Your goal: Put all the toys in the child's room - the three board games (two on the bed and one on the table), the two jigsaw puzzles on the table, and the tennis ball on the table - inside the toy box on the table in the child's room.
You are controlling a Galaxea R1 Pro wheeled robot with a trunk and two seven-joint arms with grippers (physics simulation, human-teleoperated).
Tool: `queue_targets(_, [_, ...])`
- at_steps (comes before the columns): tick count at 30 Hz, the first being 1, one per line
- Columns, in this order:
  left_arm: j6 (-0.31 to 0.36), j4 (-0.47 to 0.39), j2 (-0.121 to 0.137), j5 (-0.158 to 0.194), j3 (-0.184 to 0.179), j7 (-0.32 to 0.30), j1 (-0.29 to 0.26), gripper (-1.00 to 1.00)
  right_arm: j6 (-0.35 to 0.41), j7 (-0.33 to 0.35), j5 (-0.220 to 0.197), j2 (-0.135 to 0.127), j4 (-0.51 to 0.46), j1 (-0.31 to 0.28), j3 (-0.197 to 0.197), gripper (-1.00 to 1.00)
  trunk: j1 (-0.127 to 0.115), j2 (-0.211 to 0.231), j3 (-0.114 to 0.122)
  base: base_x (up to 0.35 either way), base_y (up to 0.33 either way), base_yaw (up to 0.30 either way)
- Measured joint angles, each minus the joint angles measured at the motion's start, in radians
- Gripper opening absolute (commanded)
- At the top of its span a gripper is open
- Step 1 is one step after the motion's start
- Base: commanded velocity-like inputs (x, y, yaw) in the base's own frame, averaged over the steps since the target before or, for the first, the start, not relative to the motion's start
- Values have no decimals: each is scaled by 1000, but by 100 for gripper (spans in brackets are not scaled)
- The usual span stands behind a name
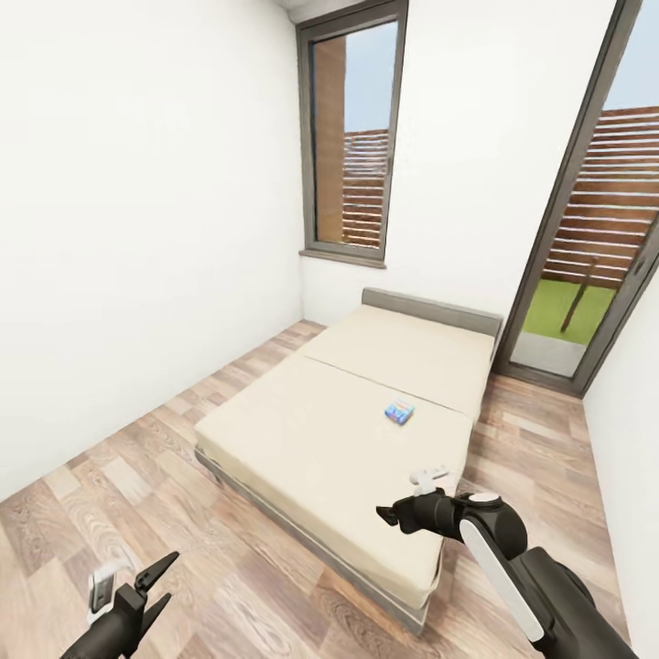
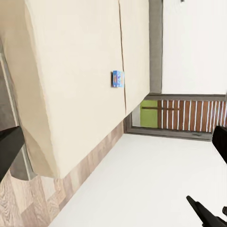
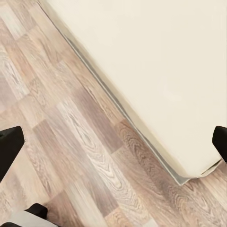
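The right hand hangs out in front of the robot over the near corner of the bed, with nothing between its dark fingers; in the right wrist view the two fingertips sit at opposite edges of the picture, so the hand is spread wide and holds nothing, which fits an arm being readied for a pickup, not one carrying a load. Below it that camera looks down at the mattress edge, the grey bed frame and the wooden floor, so the hand is above the boundary between bed and floor, not yet over any toy. The left hand is low at the robot's left side above the floor, its two pointed fingers parted in a V and also bare (it seems simply parked out of the way). Farther out on the mattress lies a small blue board game, flat, just short of the seam between the two cushions and well apart from both hands; the left wrist view picks up the same blue box beside that seam. I see just this one game on the bed from here. Beyond the bed are a grey headboard, a tall window and a glass door onto a fenced yard. My judgement is that the robot is approaching the bed to reach for the game, and must come closer first.
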Motion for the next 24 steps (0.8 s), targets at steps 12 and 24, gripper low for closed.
queue_targets(12, [6,9,3,3,4,-4,-6,100,-1,-1,0,1,-14,12,1,100,0,0,5,3,-2,287])
queue_targets(24, [-1,17,2,3,6,-1,-5,100,-2,-2,0,2,-33,32,5,100,0,0,11,0,-26,287])
